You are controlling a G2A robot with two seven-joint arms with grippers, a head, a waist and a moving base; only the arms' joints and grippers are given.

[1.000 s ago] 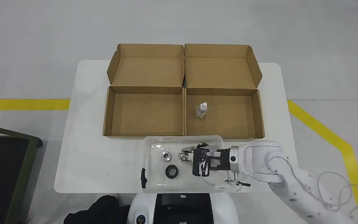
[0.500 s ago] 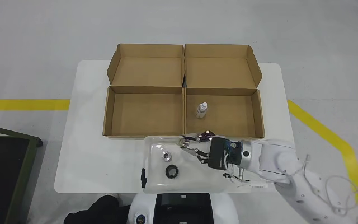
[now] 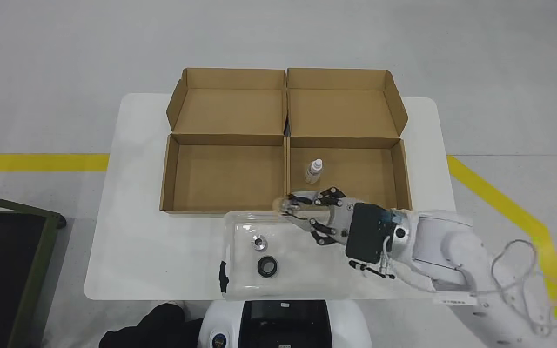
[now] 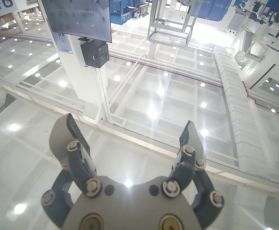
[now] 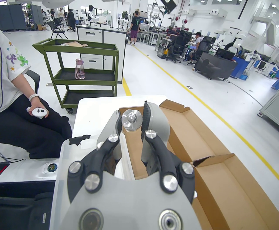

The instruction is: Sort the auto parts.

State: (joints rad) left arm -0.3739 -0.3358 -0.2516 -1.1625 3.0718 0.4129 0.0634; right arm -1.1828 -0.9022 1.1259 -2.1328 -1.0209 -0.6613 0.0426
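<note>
A white table (image 3: 130, 217) stands on grey floor crossed by a yellow line (image 3: 52, 162). On it, the left cardboard box (image 3: 224, 178) lies open, and the right cardboard box (image 3: 357, 183) holds a small bottle-shaped part (image 3: 314, 170). A clear tray (image 3: 235, 228) holds a silver disc (image 3: 258, 242) and a black ring (image 3: 267, 266). Writing on the overhead screen (image 4: 76, 19) is unreadable. The left gripper (image 4: 130, 135) gapes wide, empty. The right gripper (image 5: 131, 118) clamps a silver metal part (image 5: 130, 120) where the boxes' near walls meet.

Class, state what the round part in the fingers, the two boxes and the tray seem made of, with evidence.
Round part: likely machined metal, silvery with bright glints. Boxes: cardboard, matt brown, folded flaps. Tray: probably clear plastic; the table shows through it.
</note>
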